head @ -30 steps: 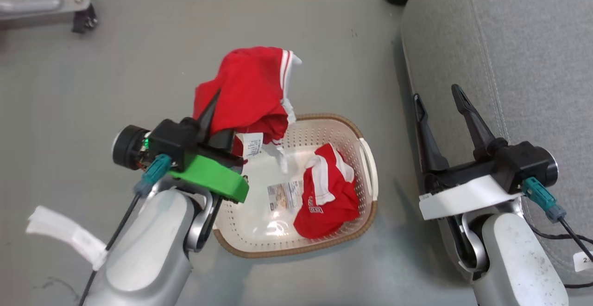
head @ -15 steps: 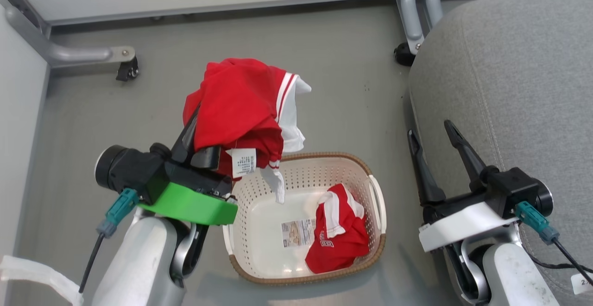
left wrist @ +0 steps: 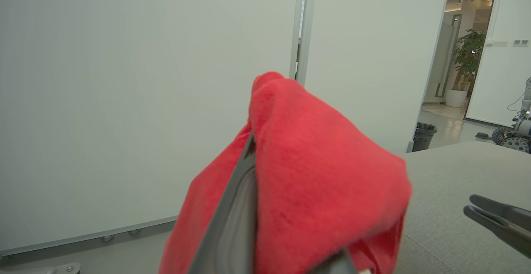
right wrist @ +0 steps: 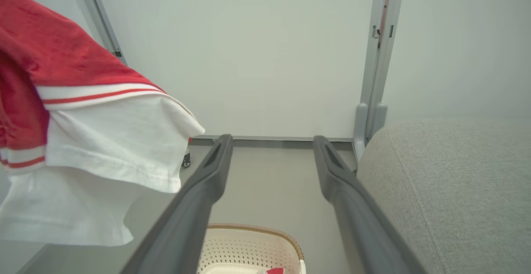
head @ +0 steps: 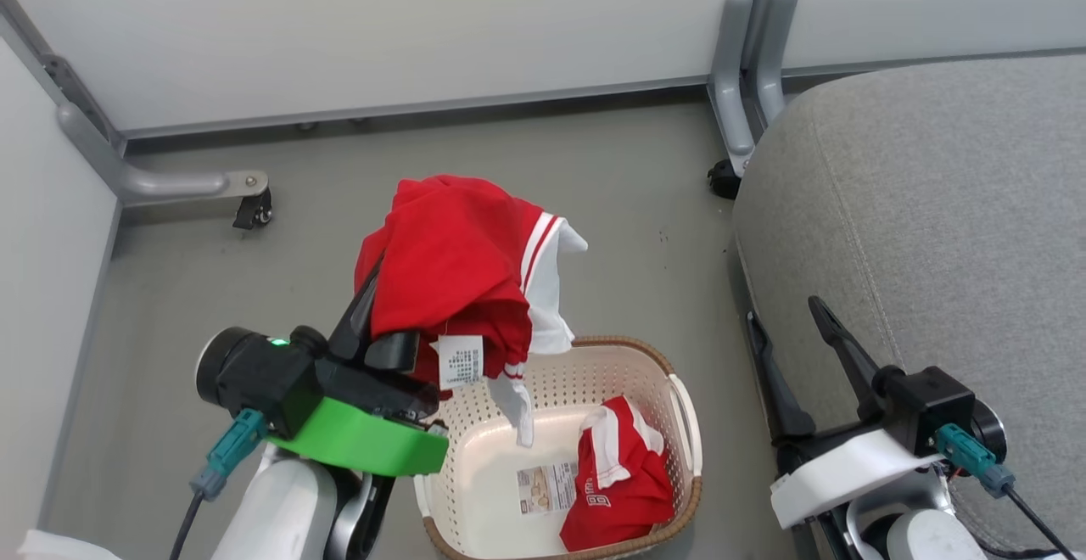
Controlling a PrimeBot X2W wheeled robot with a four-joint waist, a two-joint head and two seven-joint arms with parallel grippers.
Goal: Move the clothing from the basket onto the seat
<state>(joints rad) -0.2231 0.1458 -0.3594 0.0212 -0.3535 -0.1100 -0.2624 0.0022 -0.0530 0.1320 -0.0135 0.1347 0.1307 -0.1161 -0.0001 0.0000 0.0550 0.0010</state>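
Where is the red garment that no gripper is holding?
In the head view the garment lies crumpled at the right end of the basket, beside the label, left of the seat.

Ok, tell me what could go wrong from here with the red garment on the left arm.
The held garment hangs loosely draped over the left tool, its white hem dangling above the basket; it might slip off mid-carry onto the floor. The open right tool stands between it and the seat, so trailing fabric could snag on its fingers.
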